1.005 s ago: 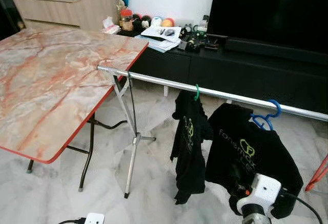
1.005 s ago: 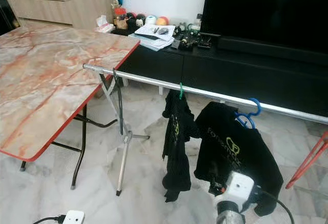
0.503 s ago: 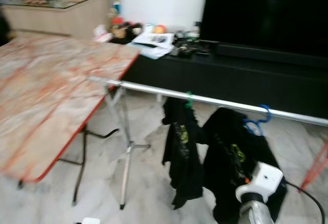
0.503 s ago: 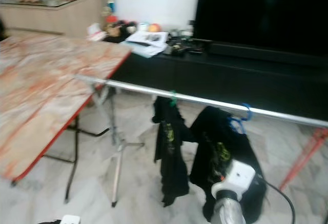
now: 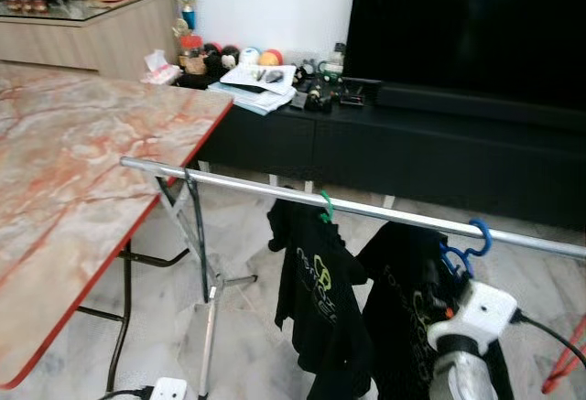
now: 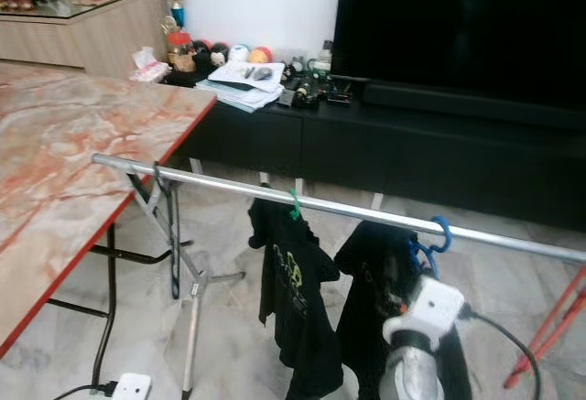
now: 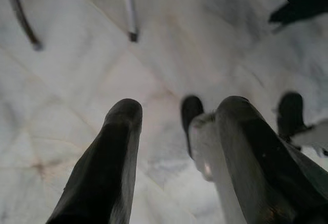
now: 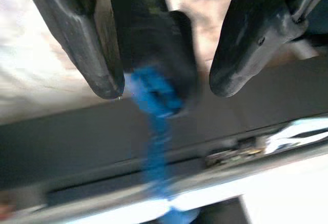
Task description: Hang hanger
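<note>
Now your right gripper gapes wide, gripping nothing; blue hanger sits between its 2 fingers, hooked on the rail.

Bright even daylight, sharp head views, blurred wrist views

The blue hanger hangs by its hook over the silver rail, toward the rail's right end, carrying a black shirt with a yellow-green logo. To its left, a green hanger holds another black shirt on the same rail.
</note>
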Available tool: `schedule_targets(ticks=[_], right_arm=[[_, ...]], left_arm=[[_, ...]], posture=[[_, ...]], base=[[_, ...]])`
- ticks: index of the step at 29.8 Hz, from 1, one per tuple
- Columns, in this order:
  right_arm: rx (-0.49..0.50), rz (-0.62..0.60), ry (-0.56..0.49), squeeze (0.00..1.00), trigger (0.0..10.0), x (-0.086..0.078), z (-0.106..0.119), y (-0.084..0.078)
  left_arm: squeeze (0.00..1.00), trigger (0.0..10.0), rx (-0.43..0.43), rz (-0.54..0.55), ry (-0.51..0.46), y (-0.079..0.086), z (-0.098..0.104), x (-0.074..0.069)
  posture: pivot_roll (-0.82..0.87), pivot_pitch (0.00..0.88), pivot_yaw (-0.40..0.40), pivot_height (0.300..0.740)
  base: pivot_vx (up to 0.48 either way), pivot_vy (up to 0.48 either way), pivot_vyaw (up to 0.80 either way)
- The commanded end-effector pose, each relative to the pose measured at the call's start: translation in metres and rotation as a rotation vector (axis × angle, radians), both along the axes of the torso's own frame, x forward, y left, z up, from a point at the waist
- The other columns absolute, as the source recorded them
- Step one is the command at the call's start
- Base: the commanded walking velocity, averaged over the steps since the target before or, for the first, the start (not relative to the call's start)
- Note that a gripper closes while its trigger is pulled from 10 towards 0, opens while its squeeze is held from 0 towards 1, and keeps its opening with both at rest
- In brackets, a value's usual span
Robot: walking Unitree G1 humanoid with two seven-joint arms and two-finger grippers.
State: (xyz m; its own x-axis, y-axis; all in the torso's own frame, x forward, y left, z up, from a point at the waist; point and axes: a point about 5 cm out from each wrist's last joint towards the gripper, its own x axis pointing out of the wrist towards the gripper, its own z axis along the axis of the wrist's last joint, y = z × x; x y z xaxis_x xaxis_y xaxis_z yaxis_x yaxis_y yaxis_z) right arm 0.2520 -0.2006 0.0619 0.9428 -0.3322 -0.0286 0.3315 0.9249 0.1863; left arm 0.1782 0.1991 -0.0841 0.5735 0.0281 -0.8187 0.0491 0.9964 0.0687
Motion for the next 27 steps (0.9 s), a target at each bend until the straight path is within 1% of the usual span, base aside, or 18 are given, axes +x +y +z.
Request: schedule_targets(ticks=[1, 4, 6, 7, 9, 10, 11, 12, 15, 16, 19, 21, 22, 24, 27], right_arm=[[-0.012, -0.029, -0.026, 0.0, 10.0, 0.001, 0.01, -0.001], [-0.063, -0.104, -0.022, 0.0, 10.0, -0.002, 0.019, -0.012], [-0.05, -0.136, -0.023, 0.0, 10.0, 0.0, 0.022, -0.017], [-0.02, -0.146, 0.005, 0.0, 10.0, 0.007, 0.024, -0.022], [-0.003, -0.138, 0.052, 0.0, 10.0, 0.013, 0.022, -0.024], [-0.047, -0.138, 0.123, 0.0, 10.0, 0.017, 0.019, -0.027], [-0.047, -0.138, 0.123, 0.0, 10.0, 0.017, 0.019, -0.027], [-0.057, -0.135, 0.183, 0.0, 10.0, 0.022, 0.015, -0.031], [-0.02, -0.118, 0.223, 0.0, 10.0, 0.028, 0.013, -0.032], [0.01, -0.094, 0.248, 0.0, 10.0, 0.033, 0.012, -0.032], [0.063, -0.065, 0.267, 0.0, 10.0, 0.039, 0.011, -0.03], [0.145, -0.042, 0.271, 0.0, 10.0, 0.046, 0.012, -0.028], [0.145, -0.042, 0.271, 0.0, 10.0, 0.046, 0.012, -0.028], [0.129, 0.003, 0.286, 0.0, 10.0, 0.053, 0.017, -0.025], [0.166, 0.046, 0.292, 0.0, 10.0, 0.059, 0.021, -0.022]], left_arm=[[0.0, 10.0, 0.019, -0.007, 0.03, 0.004, -0.003, -0.007], [0.0, 10.0, 0.016, -0.017, 0.041, -0.001, -0.005, -0.009], [0.0, 10.0, 0.014, -0.016, 0.042, -0.002, -0.005, -0.009], [0.0, 10.0, 0.012, -0.019, 0.044, -0.005, -0.005, -0.009], [0.0, 10.0, 0.011, -0.021, 0.045, -0.007, -0.006, -0.009], [0.0, 10.0, 0.009, -0.023, 0.046, -0.01, -0.006, -0.009], [0.0, 10.0, 0.009, -0.023, 0.046, -0.01, -0.006, -0.009], [0.0, 10.0, 0.005, -0.025, 0.047, -0.013, -0.006, -0.008], [0.0, 10.0, 0.001, -0.027, 0.046, -0.016, -0.006, -0.007], [0.0, 10.0, -0.002, -0.025, 0.046, -0.018, -0.006, -0.006], [0.0, 10.0, -0.002, -0.026, 0.044, -0.018, -0.006, -0.006], [0.0, 10.0, -0.002, -0.021, 0.042, -0.015, -0.005, -0.005], [0.0, 10.0, -0.002, -0.021, 0.042, -0.015, -0.005, -0.005], [0.0, 10.0, 0.001, -0.016, 0.032, -0.009, -0.002, 0.001], [0.0, 10.0, 0.003, -0.015, 0.025, -0.006, 0.001, 0.006]], posture=[[0.0, 0.035, -0.008, 0.74], [0.0, 0.039, -0.008, 0.74], [0.0, 0.041, -0.006, 0.74], [0.0, 0.042, -0.004, 0.74], [0.0, 0.042, -0.004, 0.74], [0.0, 0.043, -0.004, 0.74], [0.0, 0.043, -0.004, 0.74], [0.0, 0.043, -0.006, 0.74], [0.0, 0.043, -0.006, 0.74], [0.01, 0.043, -0.006, 0.74], [0.01, 0.043, -0.005, 0.74], [0.01, 0.044, -0.004, 0.74], [0.01, 0.044, -0.004, 0.74], [0.01, 0.046, -0.001, 0.74], [0.01, 0.047, 0.0, 0.74]], base=[[0.0, 0.0, 0.0], [0.0, 0.0, 0.0], [0.0, 0.0, 0.0], [0.0, 0.0, 0.0], [0.0, 0.0, 0.0], [0.0, 0.0, 0.0], [0.0, 0.0, 0.0], [0.0, 0.0, 0.0], [0.0, 0.0, 0.0], [0.0, 0.0, 0.0], [0.0, 0.0, 0.0], [0.0, 0.0, 0.0], [0.0, 0.0, 0.0], [0.0, 0.0, 0.0], [0.0, 0.0, 0.0]])
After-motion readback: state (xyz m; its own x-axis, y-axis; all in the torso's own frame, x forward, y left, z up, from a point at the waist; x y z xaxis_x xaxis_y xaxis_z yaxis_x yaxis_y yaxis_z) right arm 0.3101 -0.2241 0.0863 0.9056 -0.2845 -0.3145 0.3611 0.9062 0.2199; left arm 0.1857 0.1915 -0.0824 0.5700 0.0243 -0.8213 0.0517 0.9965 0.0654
